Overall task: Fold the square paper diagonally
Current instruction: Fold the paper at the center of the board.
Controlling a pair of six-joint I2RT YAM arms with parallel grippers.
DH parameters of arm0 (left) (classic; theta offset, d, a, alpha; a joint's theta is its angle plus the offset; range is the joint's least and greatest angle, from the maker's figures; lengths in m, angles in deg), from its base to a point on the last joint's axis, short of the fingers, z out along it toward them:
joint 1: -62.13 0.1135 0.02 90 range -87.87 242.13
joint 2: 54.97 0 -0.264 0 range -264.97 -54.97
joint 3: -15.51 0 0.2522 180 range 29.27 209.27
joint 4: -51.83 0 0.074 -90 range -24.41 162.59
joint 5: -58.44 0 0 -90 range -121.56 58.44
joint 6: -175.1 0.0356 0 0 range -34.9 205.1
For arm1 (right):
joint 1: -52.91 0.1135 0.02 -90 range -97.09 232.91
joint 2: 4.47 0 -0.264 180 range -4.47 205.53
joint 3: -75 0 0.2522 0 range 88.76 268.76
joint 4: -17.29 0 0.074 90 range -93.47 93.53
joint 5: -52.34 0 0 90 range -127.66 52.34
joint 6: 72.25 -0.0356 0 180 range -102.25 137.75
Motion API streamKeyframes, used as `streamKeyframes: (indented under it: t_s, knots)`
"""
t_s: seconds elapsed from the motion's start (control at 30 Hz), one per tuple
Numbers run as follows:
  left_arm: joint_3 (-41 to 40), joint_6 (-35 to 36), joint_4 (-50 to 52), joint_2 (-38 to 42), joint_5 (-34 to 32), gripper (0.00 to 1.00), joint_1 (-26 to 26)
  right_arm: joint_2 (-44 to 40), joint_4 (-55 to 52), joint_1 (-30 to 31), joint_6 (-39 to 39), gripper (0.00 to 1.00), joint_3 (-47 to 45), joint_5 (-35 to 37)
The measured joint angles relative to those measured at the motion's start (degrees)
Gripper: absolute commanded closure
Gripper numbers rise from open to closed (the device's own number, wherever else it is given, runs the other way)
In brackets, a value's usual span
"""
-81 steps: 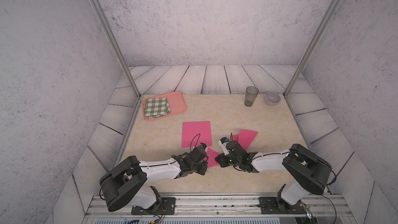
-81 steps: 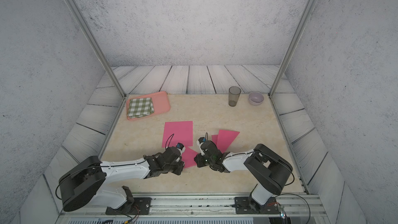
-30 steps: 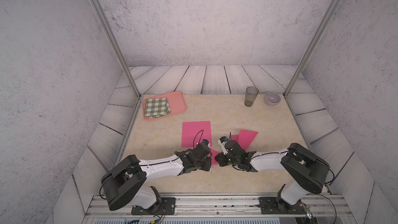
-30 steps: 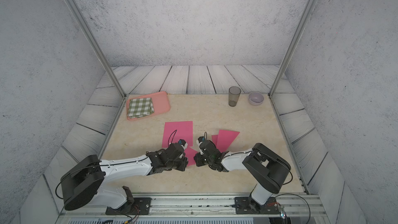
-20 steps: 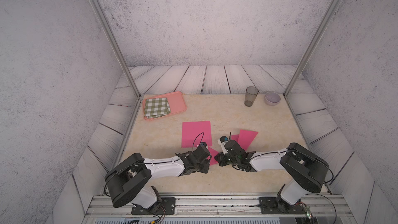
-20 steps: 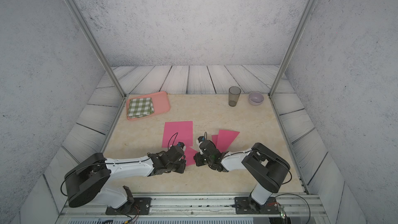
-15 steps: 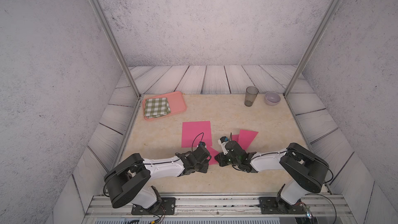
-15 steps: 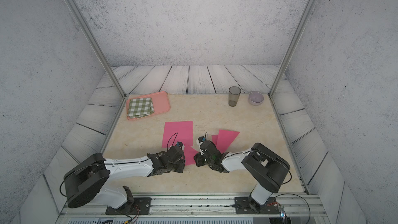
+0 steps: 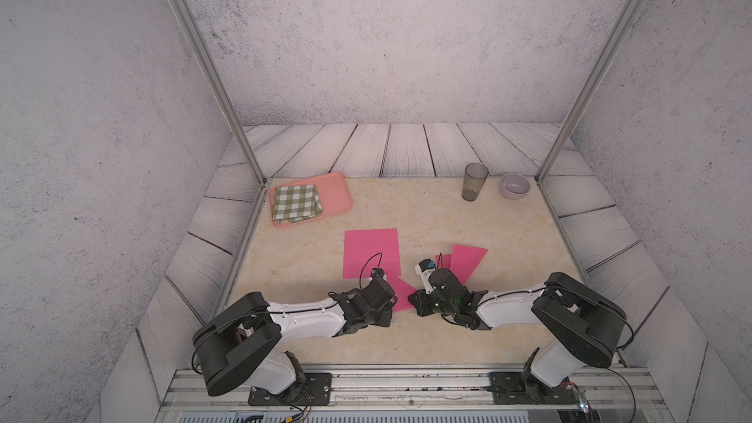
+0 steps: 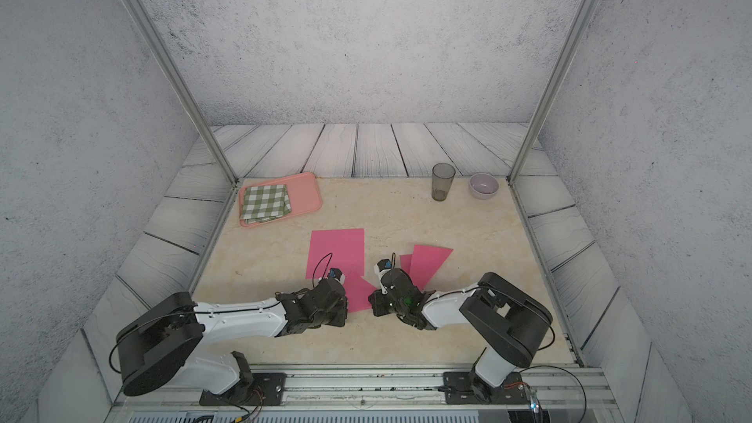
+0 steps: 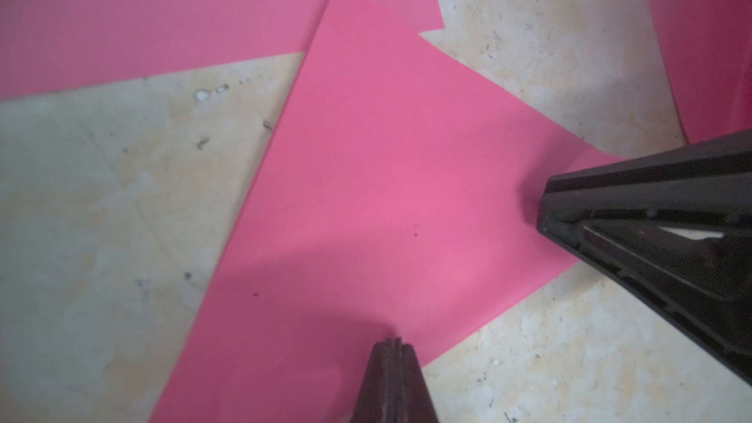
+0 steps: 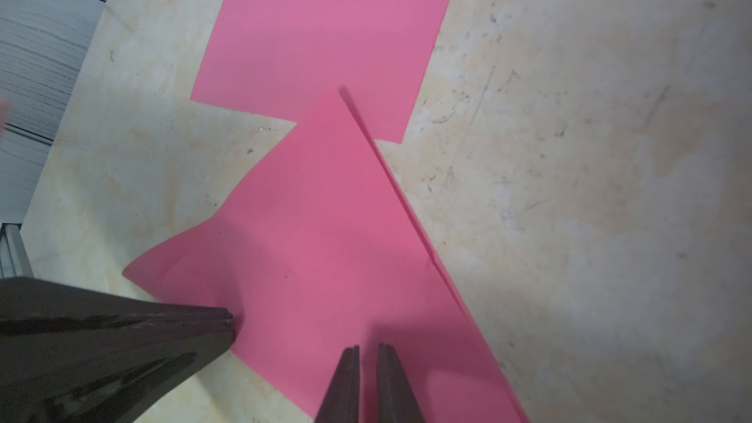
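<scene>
Left hand [image 11: 392,343] barely shifted, closed, pressing folded paper [image 11: 366,197], right hand [image 12: 368,348] slightly apart, one corner pointing toward flat sheet [image 12: 325,34].

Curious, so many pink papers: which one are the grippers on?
The folded triangle in front, between left gripper and right gripper; the square and right sheets lie farther back.

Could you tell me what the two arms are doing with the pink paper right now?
A pink paper, already folded into a triangle, is being worked from both sides. The left end effector, shut, and the right end effector, jaws a slit apart, have their tips down on it, apparently pressing it flat. Another pink square lies unfolded beyond it.
</scene>
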Motion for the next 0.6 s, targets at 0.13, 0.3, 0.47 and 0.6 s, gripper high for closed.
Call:
streamKeyframes:
  t_s: [0.13,0.3,0.47,0.6]
  knots:
    - [-0.37,-0.96,-0.13,0.33,-0.48,1.00,-0.04,-0.15,-0.42,0.00,0.02,0.85,0.02,0.07]
    - [-1.99,-1.79,-0.15,2.10,-1.77,1.00,-0.02,-0.24,-0.72,0.02,0.00,0.84,0.15,0.17]
    - [-2.49,-1.92,0.02,2.71,-2.19,1.00,-0.02,-0.31,-1.36,0.02,-0.15,0.82,0.48,-0.02]
    - [-2.47,-1.95,0.00,2.58,-2.21,1.00,-0.02,-0.81,-3.02,0.00,-0.26,0.82,0.87,0.22]
